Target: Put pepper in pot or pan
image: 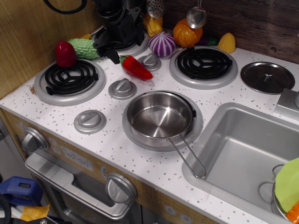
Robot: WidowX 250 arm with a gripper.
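The pepper [136, 68] is long, glossy and bright red with a green stem end. It lies on the white counter between the burners, stem towards the back left. My black gripper [108, 51] hangs just left of the stem end, low over the counter. Its fingers look spread and hold nothing. The pan [160, 115] is shallow shiny steel and empty. It sits on the front burner, in front of and to the right of the pepper. Its wire-loop handle [189, 156] points to the front right.
A stubby dark-red toy [66, 53] stands on the left coil burner [70, 79], with a bumpy green gourd [85, 48] behind it. An onion [162, 44], a pumpkin [187, 32] and corn [227, 43] line the back. A flat lid [267, 77] and the sink [243, 154] are at the right. Grey knobs [122, 87] dot the counter.
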